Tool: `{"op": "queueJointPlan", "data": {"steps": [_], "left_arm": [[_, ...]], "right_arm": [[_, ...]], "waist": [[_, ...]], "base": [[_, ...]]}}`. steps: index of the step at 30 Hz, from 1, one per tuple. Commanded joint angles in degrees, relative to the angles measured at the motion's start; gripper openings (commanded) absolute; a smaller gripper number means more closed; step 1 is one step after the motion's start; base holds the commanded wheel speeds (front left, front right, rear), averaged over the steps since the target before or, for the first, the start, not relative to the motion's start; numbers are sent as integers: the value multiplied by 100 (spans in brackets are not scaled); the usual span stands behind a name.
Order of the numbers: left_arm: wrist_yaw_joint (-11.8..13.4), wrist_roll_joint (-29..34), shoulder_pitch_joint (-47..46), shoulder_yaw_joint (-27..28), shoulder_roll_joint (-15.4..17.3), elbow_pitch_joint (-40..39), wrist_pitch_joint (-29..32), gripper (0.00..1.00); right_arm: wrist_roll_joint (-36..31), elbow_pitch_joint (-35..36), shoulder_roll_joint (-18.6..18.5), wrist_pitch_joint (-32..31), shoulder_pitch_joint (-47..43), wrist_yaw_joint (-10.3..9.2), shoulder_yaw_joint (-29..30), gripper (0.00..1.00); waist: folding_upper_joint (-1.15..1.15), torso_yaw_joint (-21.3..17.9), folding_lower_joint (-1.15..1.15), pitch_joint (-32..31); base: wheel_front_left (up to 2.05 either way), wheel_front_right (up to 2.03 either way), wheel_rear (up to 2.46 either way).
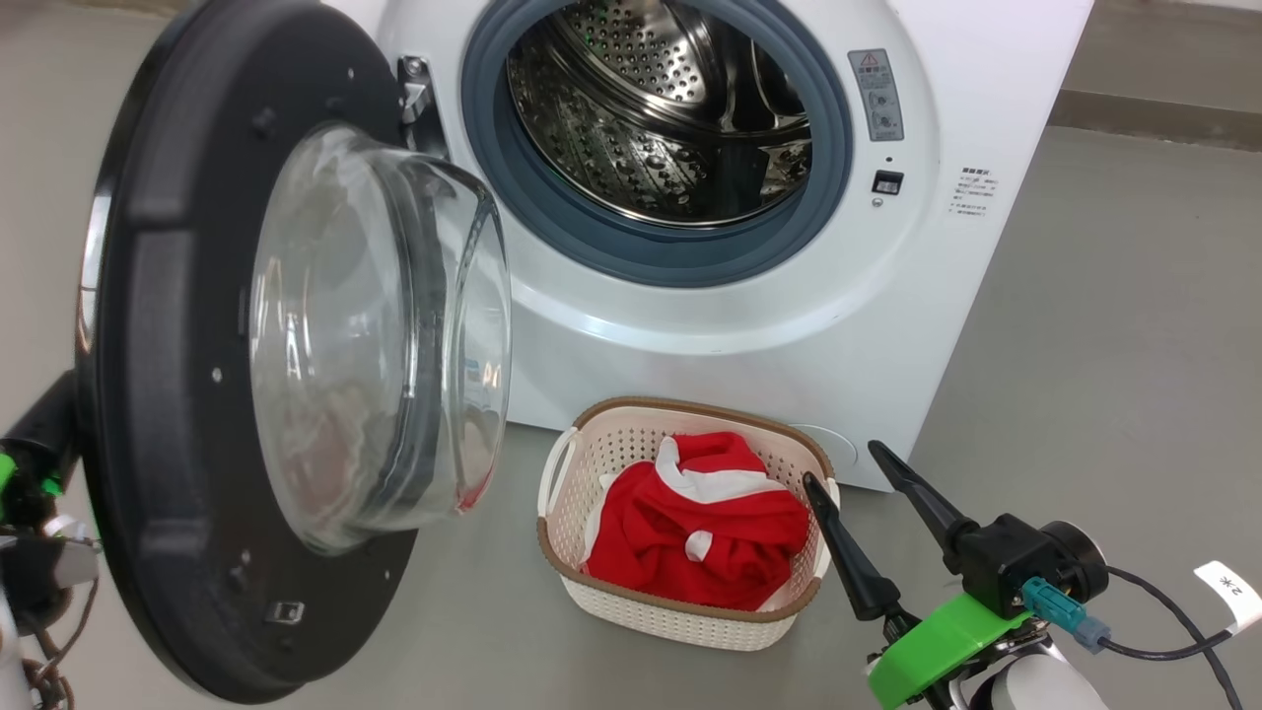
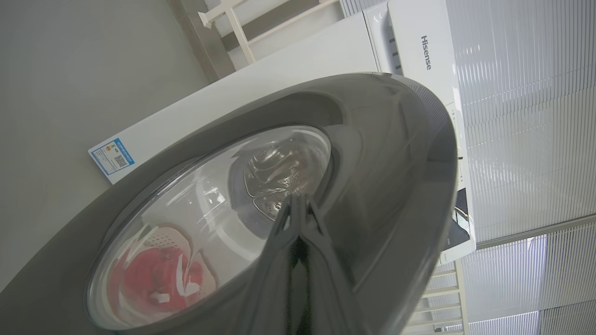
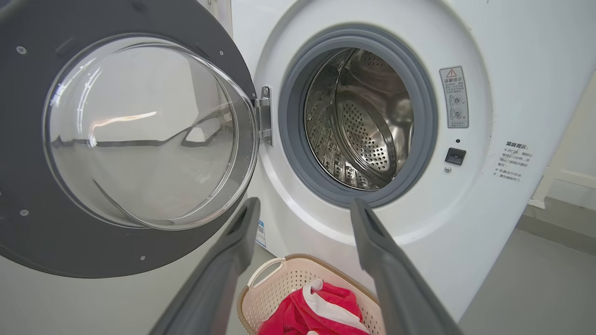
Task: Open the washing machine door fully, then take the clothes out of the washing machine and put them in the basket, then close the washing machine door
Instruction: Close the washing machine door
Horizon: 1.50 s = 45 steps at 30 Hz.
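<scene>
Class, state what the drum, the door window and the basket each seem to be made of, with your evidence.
Drum: likely stainless steel, polished; mirror shine, punched holes.
Door window: clear glass or hard plastic; transparent, glossy reflections.
Basket: probably matte moulded plastic; regular perforations, brown woven-look rim.

Floor [image 1: 1104, 325]: smooth grey, matte, evenly lit, soft shadows. Darker skirting strip [image 1: 1154, 118] along far edge, upper rt. Pale wall [image 3: 582, 135] at rt. White slatted blinds [image 2: 526, 116], daylight coming thru. White frame [image 2: 242, 28] nearby, type unclear.
</scene>
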<state>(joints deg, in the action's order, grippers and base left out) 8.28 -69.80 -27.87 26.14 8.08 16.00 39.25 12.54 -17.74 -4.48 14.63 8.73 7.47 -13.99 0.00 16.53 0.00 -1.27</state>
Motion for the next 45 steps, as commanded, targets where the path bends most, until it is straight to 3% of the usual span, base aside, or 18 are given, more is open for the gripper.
{"op": "queueJointPlan", "data": {"steps": [1,24,45], "left_arm": [[16,-67,9,62,104,-220,98,0],[163,-395,577,-532,-465,-1392,222,0],[342,-839,926,-1244,-519,-1876,-337,0]], "right_arm": [[29,112,11,37,173,2,-95,100],[124,72,24,37,187,2,-110,100],[110,127,14,37,219,2,-160,100]], "waist": [[0,-13,0,10],[0,-318,0,101],[0,-537,0,134]], "base": [[0,0,0],[0,0,0],[0,0,0]]}}
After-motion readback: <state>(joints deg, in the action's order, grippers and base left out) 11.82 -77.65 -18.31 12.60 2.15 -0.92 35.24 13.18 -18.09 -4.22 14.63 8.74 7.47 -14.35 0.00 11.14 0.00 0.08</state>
